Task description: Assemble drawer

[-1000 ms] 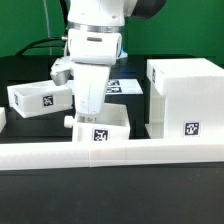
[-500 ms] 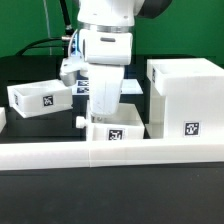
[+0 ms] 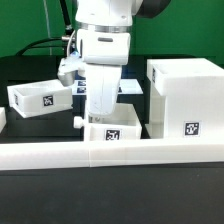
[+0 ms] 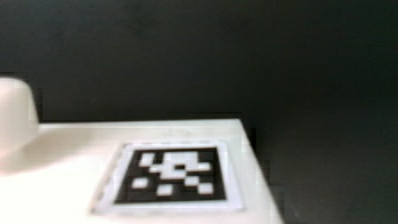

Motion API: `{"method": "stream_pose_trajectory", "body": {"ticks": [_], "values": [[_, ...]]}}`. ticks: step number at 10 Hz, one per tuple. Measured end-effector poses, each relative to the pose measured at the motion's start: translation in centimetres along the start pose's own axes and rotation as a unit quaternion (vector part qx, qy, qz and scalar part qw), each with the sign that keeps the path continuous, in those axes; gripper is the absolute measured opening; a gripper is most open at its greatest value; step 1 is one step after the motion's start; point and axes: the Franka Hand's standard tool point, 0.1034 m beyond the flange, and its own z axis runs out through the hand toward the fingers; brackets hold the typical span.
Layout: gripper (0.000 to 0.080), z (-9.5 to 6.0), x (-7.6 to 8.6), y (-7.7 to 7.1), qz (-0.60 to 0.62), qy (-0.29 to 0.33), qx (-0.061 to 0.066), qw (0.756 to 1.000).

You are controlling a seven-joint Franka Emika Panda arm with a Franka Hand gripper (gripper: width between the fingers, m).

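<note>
A small white open-top tray [image 3: 112, 131] with a tag on its front stands just behind the long low wall, its right side close to the large boxy housing [image 3: 185, 95]. My gripper [image 3: 103, 112] reaches straight down into this tray. Its fingertips are hidden behind the tray's wall, and it appears shut on the tray. The wrist view shows the tray's white surface [image 4: 71, 145] and its tag [image 4: 175, 176] very close, with no fingers in sight. A second small tray [image 3: 40, 97] lies tilted at the exterior view's left.
The long low white wall [image 3: 110, 153] runs across the front. The marker board [image 3: 130, 87] lies flat behind the arm. The table top is black, with a green backdrop behind it.
From one second ago to half a second ago, my gripper and the middle tray moved together toward the housing, to the exterior view's right. Since then both have moved slightly back to the left.
</note>
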Motion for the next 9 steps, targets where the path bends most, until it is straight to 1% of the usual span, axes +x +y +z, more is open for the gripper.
{"method": "stream_pose_trajectory", "body": {"ticks": [2,3,5,7,8,9], "values": [[0.0042,0.0,-1.4,0.1,-0.009,0.021,-0.001,1.000],[0.0042,0.0,-1.4,0.3,-0.005,0.028,-0.002,1.000],[0.0042,-0.2,-0.1,0.5,0.002,0.029,-0.001,1.000],[0.0042,-0.5,1.0,0.8,0.010,0.031,0.009,0.999],[0.0042,-0.6,1.2,0.9,0.016,0.032,0.008,0.999],[0.0042,-0.5,1.0,0.8,0.018,0.031,0.010,0.999]]}}
